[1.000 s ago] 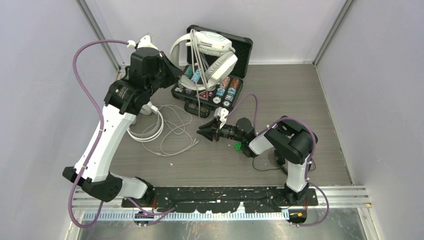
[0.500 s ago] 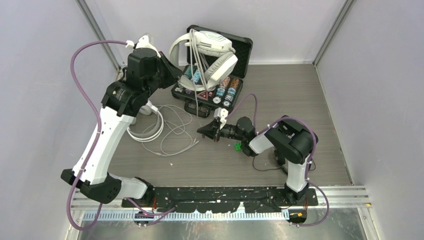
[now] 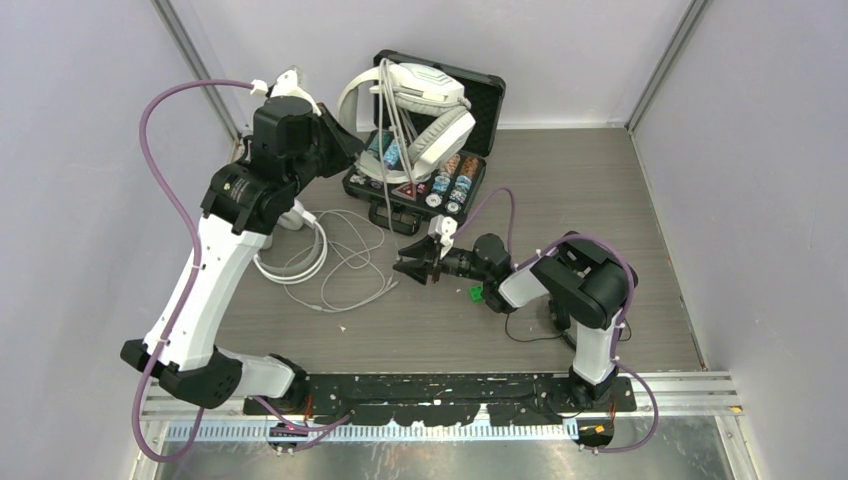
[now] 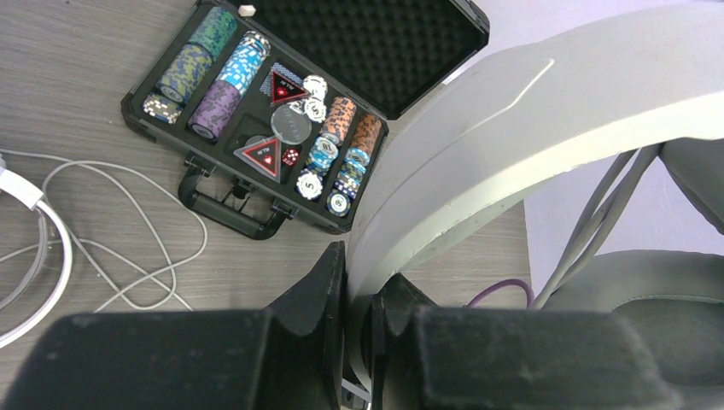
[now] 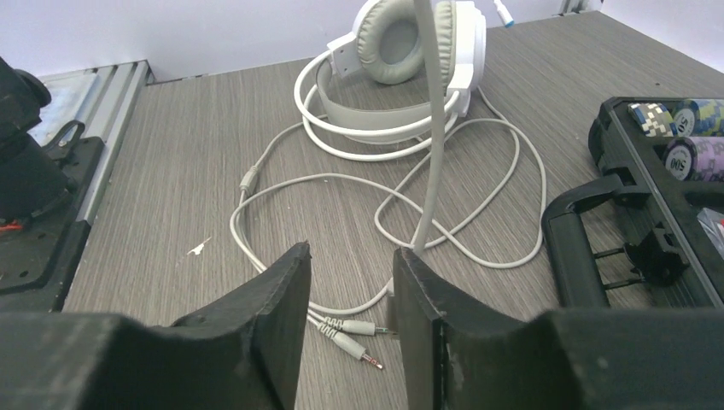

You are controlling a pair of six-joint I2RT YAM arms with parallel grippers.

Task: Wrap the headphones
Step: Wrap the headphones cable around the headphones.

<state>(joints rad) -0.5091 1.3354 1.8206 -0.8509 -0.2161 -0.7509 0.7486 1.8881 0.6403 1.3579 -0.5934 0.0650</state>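
Currently clamping headphones aloft in left gripper; right gripper open, hanging cable vertical, just ahead of gap, slightly off-centre.

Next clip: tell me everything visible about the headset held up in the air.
The lifted headset is white plastic with grey padded ear cups, over-ear size. The left gripper clamps its broad headband, holding it tilted above the open chip case. Its pale cable hangs straight down, ending beside a fingertip of the open right gripper.
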